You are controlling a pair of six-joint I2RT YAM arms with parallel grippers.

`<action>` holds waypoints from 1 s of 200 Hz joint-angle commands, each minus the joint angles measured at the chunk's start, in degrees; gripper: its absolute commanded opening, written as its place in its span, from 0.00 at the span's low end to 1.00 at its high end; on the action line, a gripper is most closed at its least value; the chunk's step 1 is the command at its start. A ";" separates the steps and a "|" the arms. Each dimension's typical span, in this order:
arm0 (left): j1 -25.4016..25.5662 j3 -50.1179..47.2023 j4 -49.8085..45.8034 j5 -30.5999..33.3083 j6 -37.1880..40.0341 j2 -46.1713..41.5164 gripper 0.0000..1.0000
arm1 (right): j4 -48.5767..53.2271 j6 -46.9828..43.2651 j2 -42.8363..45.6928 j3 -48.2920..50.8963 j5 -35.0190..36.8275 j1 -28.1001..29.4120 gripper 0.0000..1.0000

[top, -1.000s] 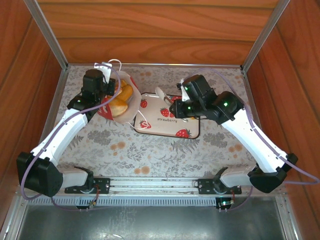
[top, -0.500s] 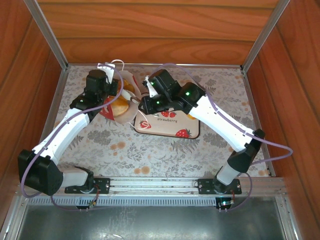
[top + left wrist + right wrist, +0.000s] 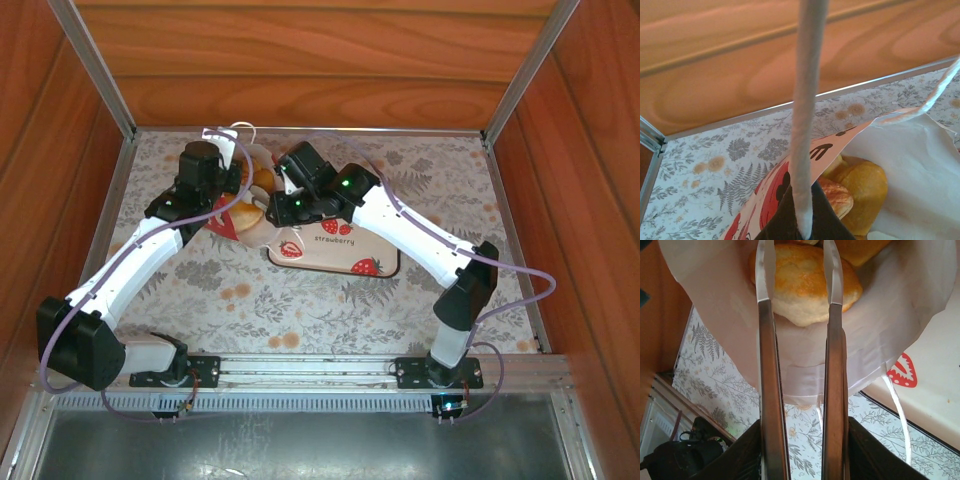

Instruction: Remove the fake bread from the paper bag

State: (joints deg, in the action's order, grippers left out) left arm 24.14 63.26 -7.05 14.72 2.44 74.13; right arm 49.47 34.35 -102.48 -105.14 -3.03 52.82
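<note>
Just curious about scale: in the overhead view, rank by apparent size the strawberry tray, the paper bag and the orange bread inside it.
1. strawberry tray, largest.
2. paper bag; both are partly hidden, so this is close.
3. orange bread, clearly smallest.

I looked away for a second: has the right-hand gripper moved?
Yes. The right gripper has swung leftward, from over the strawberry tray to the mouth of the paper bag beside it.
</note>
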 commanded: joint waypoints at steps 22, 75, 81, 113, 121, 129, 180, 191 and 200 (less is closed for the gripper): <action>0.54 0.77 2.68 0.22 -1.48 -0.30 0.00 | -6.49 4.62 1.05 3.89 -0.95 -2.95 0.42; 0.56 0.30 3.29 0.31 -1.47 -0.21 0.00 | -9.64 5.53 0.02 4.80 -3.55 -3.95 0.42; 0.55 0.28 3.35 0.31 -1.47 -0.21 0.00 | -9.90 5.54 -0.13 4.74 -3.81 -3.95 0.42; 0.60 0.39 3.46 0.13 -1.60 -0.12 0.00 | -10.73 5.47 -1.37 4.28 -5.06 -4.17 0.41; 0.54 0.37 3.45 0.11 -1.61 -0.12 0.00 | -10.46 5.54 -1.81 3.92 -4.97 -4.23 0.41; 0.64 0.40 3.47 0.02 -1.57 -0.21 0.00 | -10.52 5.62 -2.20 3.89 -5.11 -4.26 0.41; 0.64 0.28 3.45 0.04 -1.55 -0.61 0.00 | -12.13 6.56 -3.67 3.89 -5.48 -4.74 0.41; 0.64 0.29 3.46 -0.24 -1.66 -0.57 0.00 | -12.93 6.63 -3.87 3.89 -5.66 -4.82 0.41; 0.64 0.29 3.47 -0.42 -1.82 -0.49 0.00 | -13.45 6.90 -4.16 3.82 -5.91 -4.94 0.41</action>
State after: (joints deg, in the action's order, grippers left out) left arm 24.14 63.26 -6.83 14.90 1.61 74.13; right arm 39.42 40.10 -106.15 -100.12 -7.68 48.56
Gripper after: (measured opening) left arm 0.061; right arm 0.412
